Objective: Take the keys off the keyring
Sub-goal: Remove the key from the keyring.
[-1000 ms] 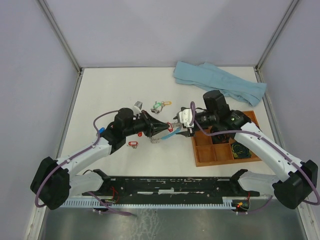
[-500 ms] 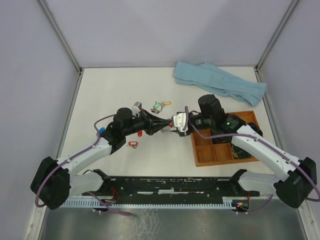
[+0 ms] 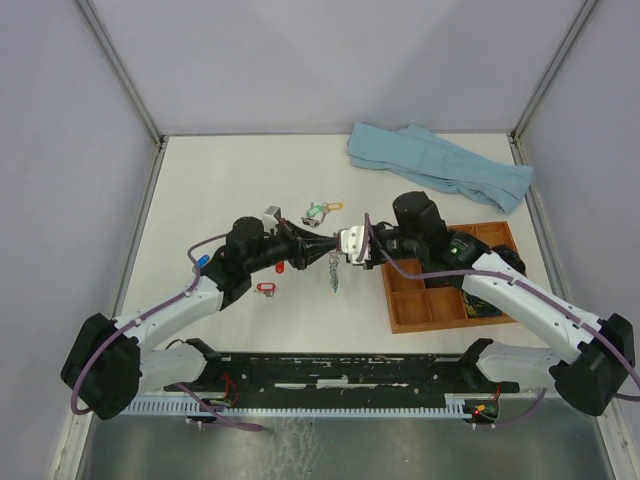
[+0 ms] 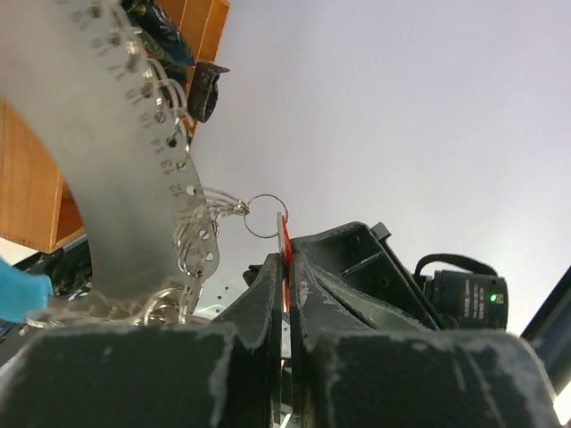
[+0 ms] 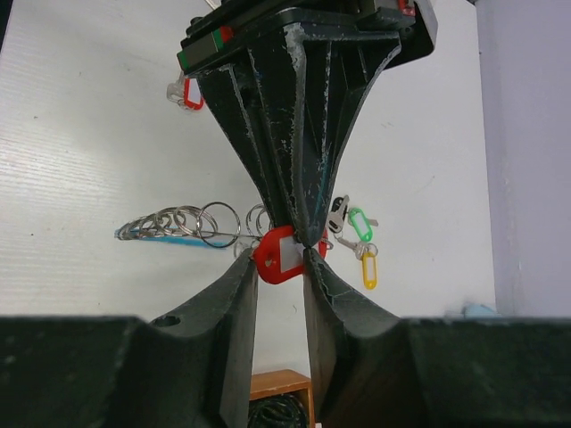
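We find the left jaws and the right jaws meeting tip to tip above the middle of the counter (image 3: 230, 170). Both are on one item: the red-tagged key (image 5: 279, 254).

The left jaws are fully closed and pinch the upper corner of its tag. In the left wrist view the tag shows edge-on in the slit between them. The right jaws are narrowed to the tag's width and appear to press on its two side edges.

The keyring (image 3: 333, 270) hangs just below the meeting point. We cannot tell whether its lower end touches the counter. The right wrist view shows its row of small wire rings and a strip of light blue, left of the tag. In the left wrist view a single wire ring (image 4: 264, 217) joins the tag to the keyring's jagged metal side.

Loose on the counter are the green- and yellow-tagged keys (image 3: 322, 210), beyond the jaws, and a second red-tagged key (image 3: 266, 288), beside the left arm (image 3: 190, 295).

A wooden tray (image 3: 392, 300) lies under the right arm, and a light-blue cloth (image 3: 440, 165) lies at the far right — well apart from the keyring.
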Motion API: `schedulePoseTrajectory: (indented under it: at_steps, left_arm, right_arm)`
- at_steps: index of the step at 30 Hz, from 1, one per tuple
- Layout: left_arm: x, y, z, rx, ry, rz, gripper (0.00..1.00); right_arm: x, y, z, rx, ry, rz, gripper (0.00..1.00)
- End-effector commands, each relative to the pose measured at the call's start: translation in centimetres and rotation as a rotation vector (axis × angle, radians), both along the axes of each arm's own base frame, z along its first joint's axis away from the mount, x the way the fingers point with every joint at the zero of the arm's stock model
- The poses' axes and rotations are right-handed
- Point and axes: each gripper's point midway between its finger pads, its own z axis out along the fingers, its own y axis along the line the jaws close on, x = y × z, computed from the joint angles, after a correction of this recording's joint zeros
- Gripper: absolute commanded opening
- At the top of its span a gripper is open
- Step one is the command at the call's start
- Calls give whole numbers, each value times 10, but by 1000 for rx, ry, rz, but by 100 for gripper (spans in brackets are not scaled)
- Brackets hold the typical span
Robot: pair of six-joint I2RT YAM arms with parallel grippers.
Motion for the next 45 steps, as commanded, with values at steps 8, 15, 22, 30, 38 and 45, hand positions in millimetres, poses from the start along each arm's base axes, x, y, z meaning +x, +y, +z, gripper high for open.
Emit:
schedulePoseTrajectory:
  at_steps: [8,15,22,30,38,45]
  left_arm:
    - [10,12,19,-88,14,115,3]
    - [14,15,16,-93,40,149,3]
    - [15,16,23,-111,33,160,3]
    - [12,15,25,-108,21,143,3]
    - [11,12,26,-101,13,121,3]
    - [10,10,26,-97,10,106,3]
  right_arm:
    - [4,7,33,75,-107,-44,34]
    - [5,11,33,56,-188,-61,35]
    - [-1,19,19,-17,-320,-26,36]
    - [14,8,24,-40,-436,-94,39]
    - [16,8,24,-40,-462,-101,39]
    - [14,13,16,-60,-481,-80,38]
